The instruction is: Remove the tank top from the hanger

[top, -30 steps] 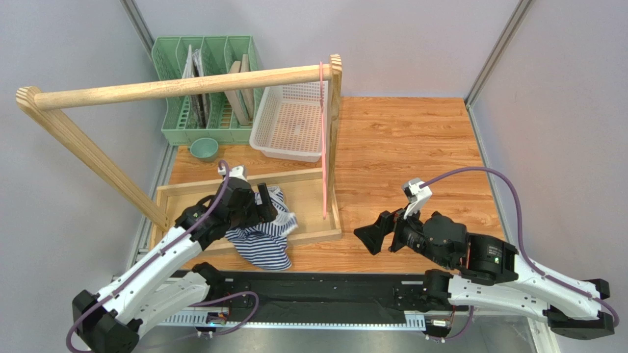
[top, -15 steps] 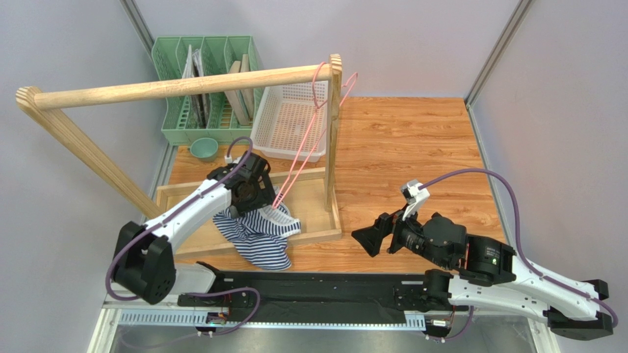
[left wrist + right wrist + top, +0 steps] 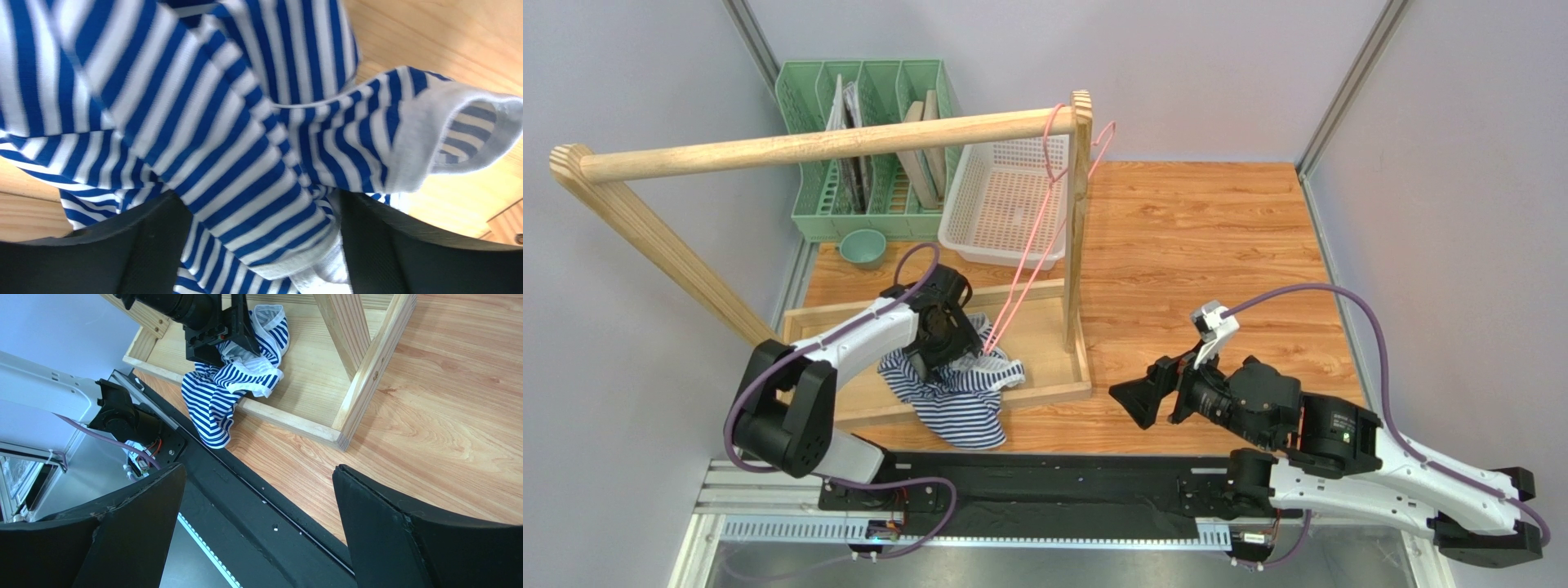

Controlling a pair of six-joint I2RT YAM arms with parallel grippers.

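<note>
Left: the left hand (image 3: pixel 952 349) is bearing down inside the wooden tray (image 3: pixel 1053 361) under the rail (image 3: pixel 805 145), its fingers (image 3: pixel 141 245) still wide open and starting to close around a bunch of the tank top (image 3: pixel 955 404). The top is lying crumpled and off the hanger (image 3: pixel 1032 251), partly in the tray and partly draping over the tray's near edge onto the table (image 3: pixel 1210 245). Centre: the pink hanger is hooking over the rail's right end and slanting down toward the left hand (whether its lower corner is touching the cloth cannot be told). Right: the right hand (image 3: pixel 1133 401) is hovering above the table, well apart from the top, fingers (image 3: pixel 123 539) spread and holding nothing.
</note>
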